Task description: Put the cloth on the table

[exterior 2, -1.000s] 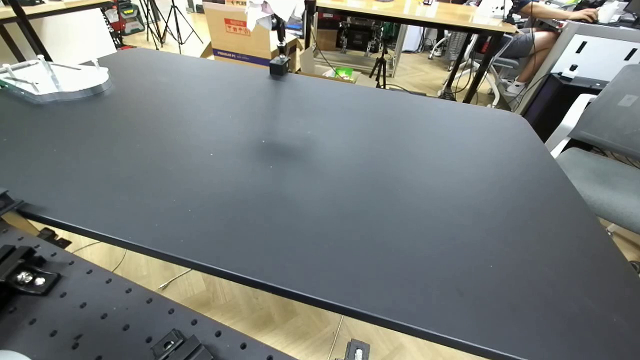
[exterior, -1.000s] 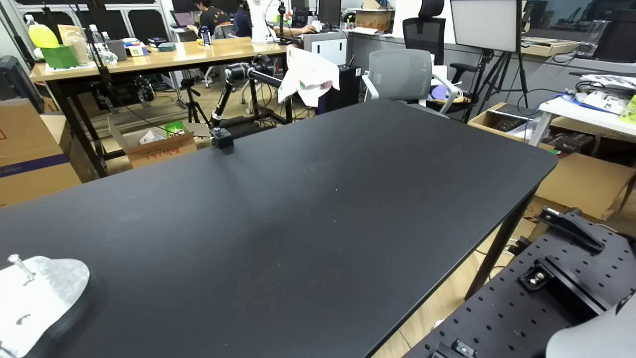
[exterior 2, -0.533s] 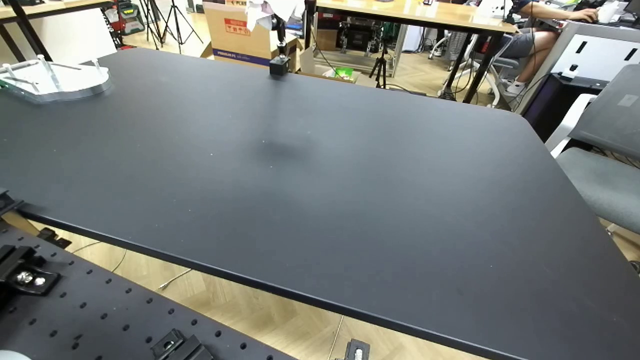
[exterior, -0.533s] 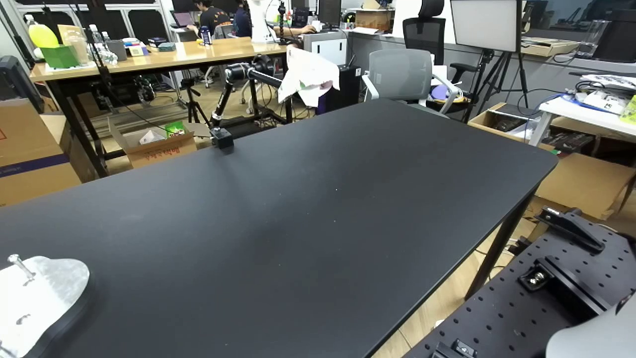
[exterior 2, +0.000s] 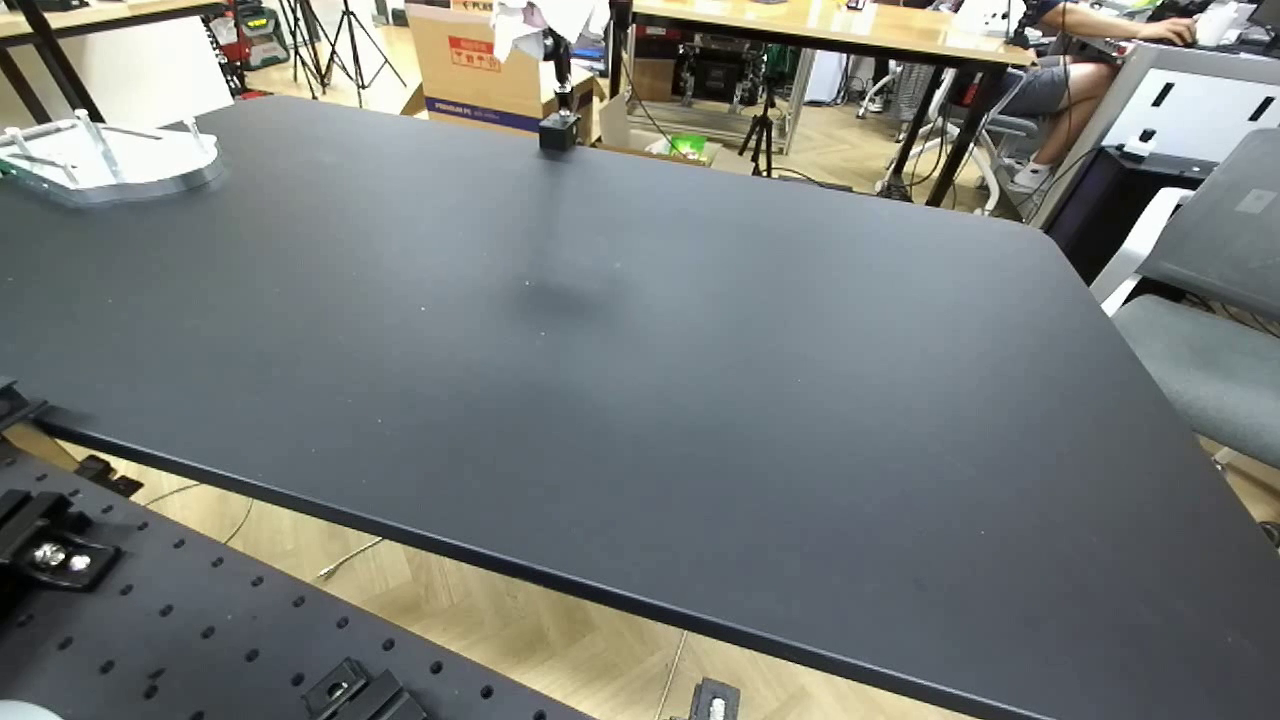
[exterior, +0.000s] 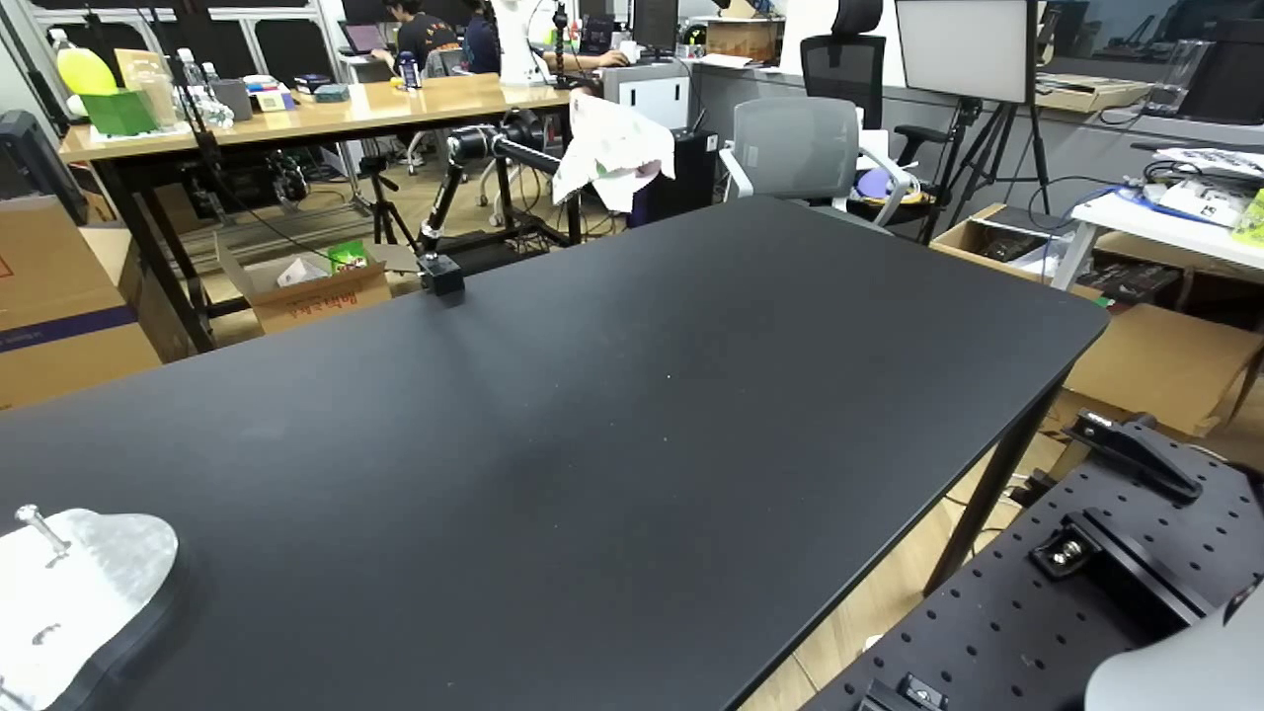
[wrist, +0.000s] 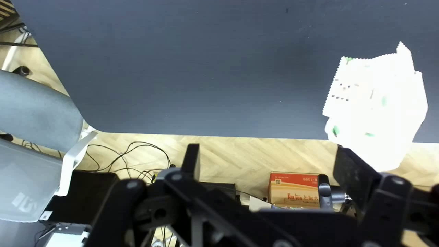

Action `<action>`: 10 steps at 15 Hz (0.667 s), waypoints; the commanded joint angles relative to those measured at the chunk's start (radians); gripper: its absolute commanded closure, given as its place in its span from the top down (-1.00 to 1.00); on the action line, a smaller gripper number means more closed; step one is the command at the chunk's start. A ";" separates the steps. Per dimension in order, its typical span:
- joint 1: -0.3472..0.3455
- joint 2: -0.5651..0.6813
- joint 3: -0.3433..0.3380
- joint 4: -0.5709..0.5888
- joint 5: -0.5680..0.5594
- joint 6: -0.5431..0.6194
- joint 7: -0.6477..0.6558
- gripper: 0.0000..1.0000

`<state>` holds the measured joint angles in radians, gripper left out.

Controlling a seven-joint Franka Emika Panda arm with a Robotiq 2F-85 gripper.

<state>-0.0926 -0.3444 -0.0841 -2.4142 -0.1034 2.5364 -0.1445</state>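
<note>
The white cloth point(exterior: 617, 148), with small green marks, hangs draped over the end of a black jointed stand at the table's far edge. In an exterior view, only its lower part point(exterior 2: 550, 25) shows at the top border. In the wrist view, the cloth point(wrist: 377, 103) is at the right, beyond the right finger. The black table point(exterior: 592, 444) is in all views. My gripper point(wrist: 270, 156) is open, its fingers wide apart with nothing between them. The right finger overlaps the cloth's lower edge in the picture; I cannot tell if they touch. The gripper is outside both exterior views.
The black stand point(exterior: 449, 197) is clamped to the far table edge, and its knob point(wrist: 325, 192) shows in the wrist view. A clear-edged board with pegs point(exterior: 89, 583) lies on the table. A grey chair point(exterior 2: 1210, 300) stands at one end. Cardboard boxes point(exterior 2: 490, 75) stand behind the table.
</note>
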 commanded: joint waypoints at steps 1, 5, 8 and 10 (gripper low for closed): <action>0.004 0.000 -0.004 0.003 -0.002 -0.003 0.001 1.00; 0.013 0.051 0.000 0.025 0.001 0.096 -0.001 1.00; 0.032 0.105 0.012 0.050 -0.003 0.177 -0.013 1.00; 0.053 0.143 0.020 0.065 0.014 0.205 -0.019 1.00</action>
<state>-0.0646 -0.2691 -0.0714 -2.3990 -0.1013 2.7019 -0.1522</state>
